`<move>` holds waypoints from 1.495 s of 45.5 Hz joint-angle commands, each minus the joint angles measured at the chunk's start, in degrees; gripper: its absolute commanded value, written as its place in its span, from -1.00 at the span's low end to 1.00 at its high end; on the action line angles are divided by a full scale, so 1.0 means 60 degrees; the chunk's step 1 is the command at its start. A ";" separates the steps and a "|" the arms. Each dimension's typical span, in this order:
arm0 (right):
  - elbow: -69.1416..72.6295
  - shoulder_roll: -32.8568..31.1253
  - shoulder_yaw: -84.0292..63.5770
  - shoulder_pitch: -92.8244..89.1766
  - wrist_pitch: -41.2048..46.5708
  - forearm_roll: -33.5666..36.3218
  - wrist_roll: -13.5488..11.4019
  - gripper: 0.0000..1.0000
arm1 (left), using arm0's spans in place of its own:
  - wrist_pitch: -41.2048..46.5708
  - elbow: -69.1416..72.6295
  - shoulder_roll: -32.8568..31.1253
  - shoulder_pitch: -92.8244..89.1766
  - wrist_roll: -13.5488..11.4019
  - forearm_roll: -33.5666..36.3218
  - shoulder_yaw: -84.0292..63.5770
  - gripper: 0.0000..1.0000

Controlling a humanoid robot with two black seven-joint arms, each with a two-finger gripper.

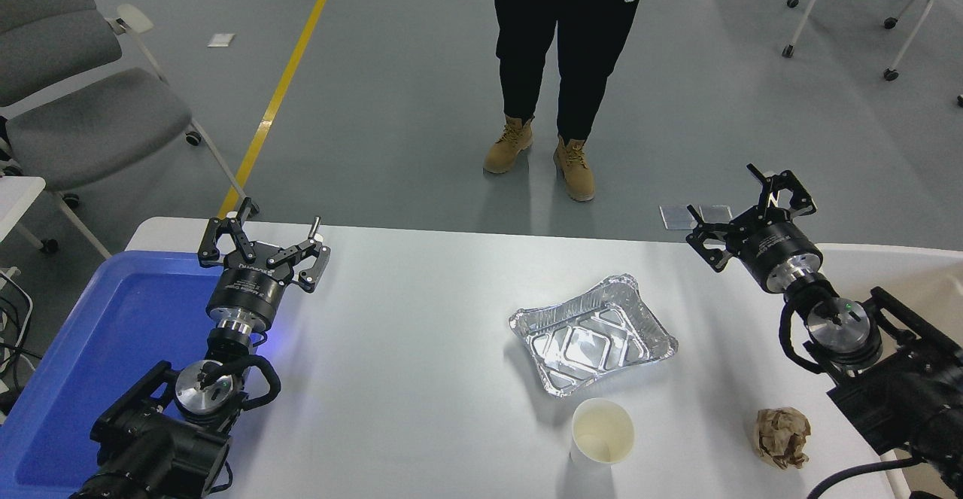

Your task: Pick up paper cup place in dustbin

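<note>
The paper cup [602, 433] stands upright near the table's front edge, its cream inside showing, just in front of the foil tray. The dustbin [929, 277] is at the table's right end, mostly hidden behind my right arm; only its off-white rim and part of the beige inside show. My right gripper [741, 207] is open and empty, raised at the table's far right edge, well behind and to the right of the cup. My left gripper [263, 235] is open and empty, parked at the far left beside the blue tray.
A silver foil tray [593, 333] lies mid-table, behind the cup. A crumpled brown paper ball [782, 436] lies at the front right. A blue plastic tray [113, 341] fills the left end. A person [572, 47] stands beyond the far edge.
</note>
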 commanded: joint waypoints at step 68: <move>0.9089 -0.2594 -2.0611 1.8004 0.2424 -0.5281 -0.1391 1.00 | -0.0004 0.0000 0.0005 -0.0001 0.0001 -0.0002 0.0026 0.98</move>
